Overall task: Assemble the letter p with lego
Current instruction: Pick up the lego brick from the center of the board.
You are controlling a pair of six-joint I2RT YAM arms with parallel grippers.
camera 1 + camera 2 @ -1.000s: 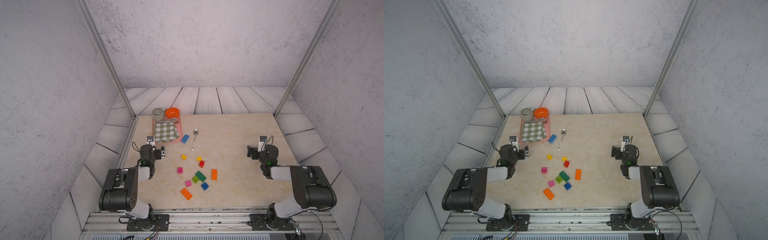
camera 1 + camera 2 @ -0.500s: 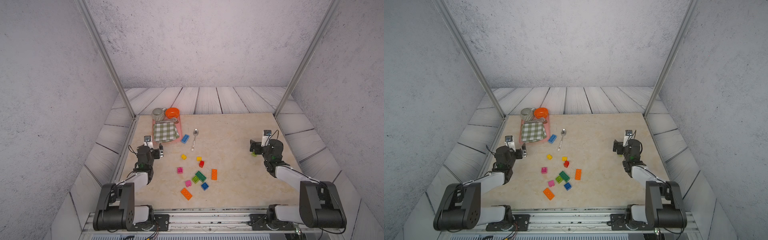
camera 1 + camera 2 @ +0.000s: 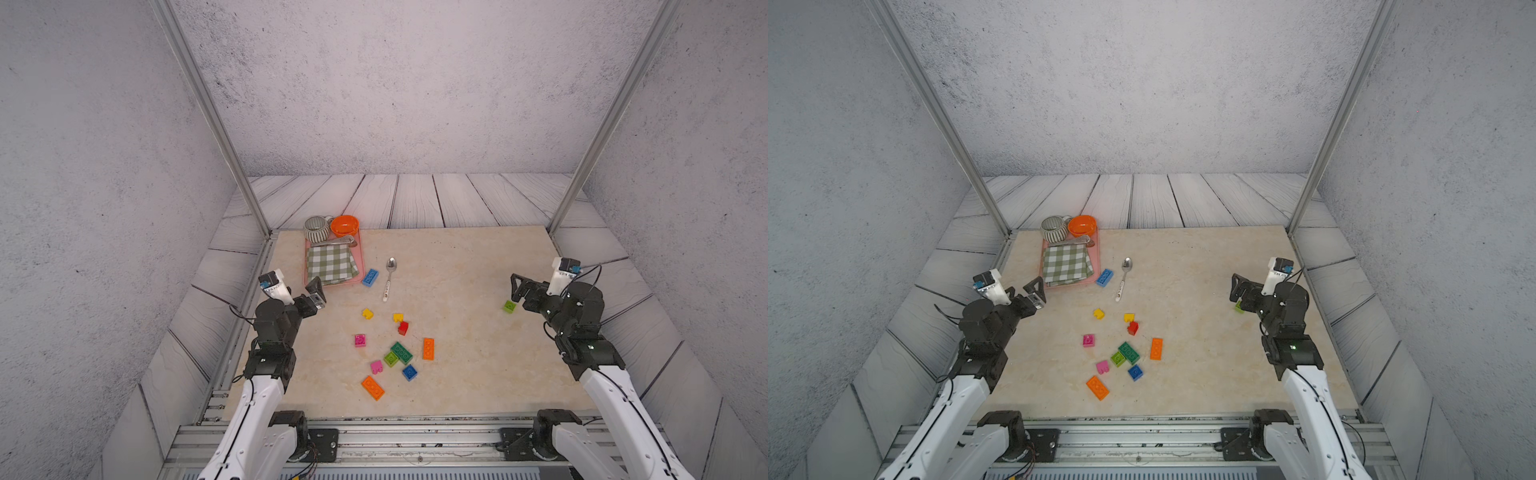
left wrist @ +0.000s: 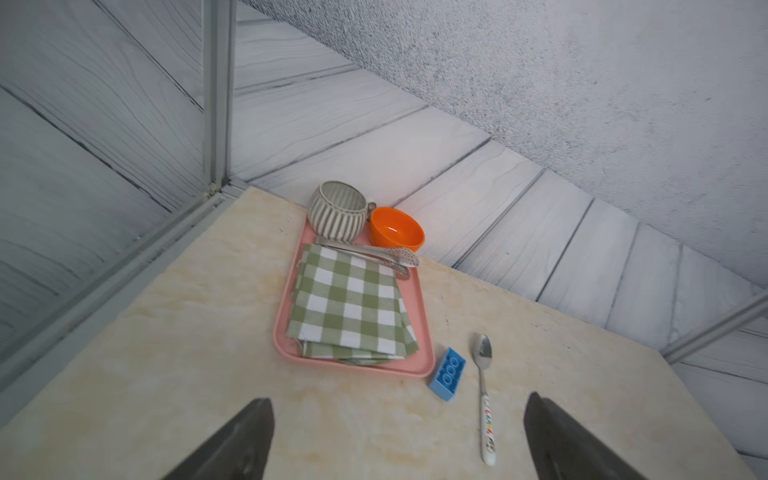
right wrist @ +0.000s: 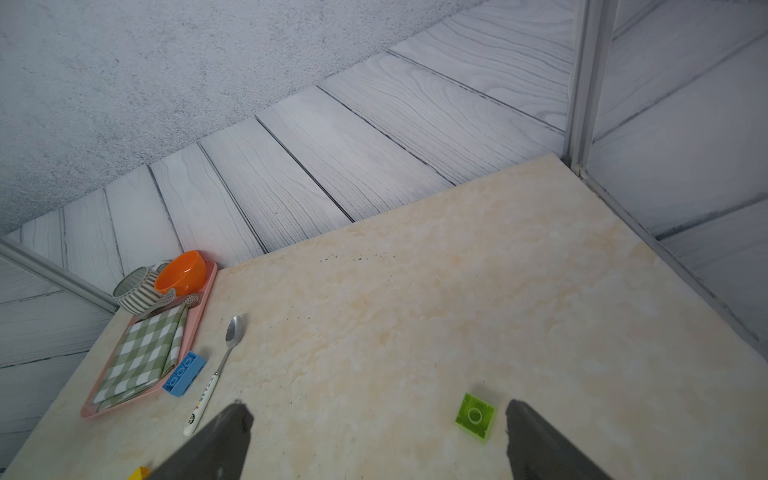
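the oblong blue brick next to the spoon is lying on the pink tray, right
Not quite. The oblong blue brick next to the spoon lies on the table, beside the pink tray, not on it. The left wrist view shows this.

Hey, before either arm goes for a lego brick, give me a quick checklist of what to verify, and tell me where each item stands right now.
1. Left gripper open, empty: ok.
2. Right gripper open, empty: ok.
3. Lone lime brick by the right gripper, studs up, uncovered: not ok; it lies upside down.
4. Letter P begun: not ok; the middle bricks lie loose.
5. Blue oblong brick clear of the pink tray: cannot tell; they look touching.
6. Spoon apart from the middle bricks: ok.
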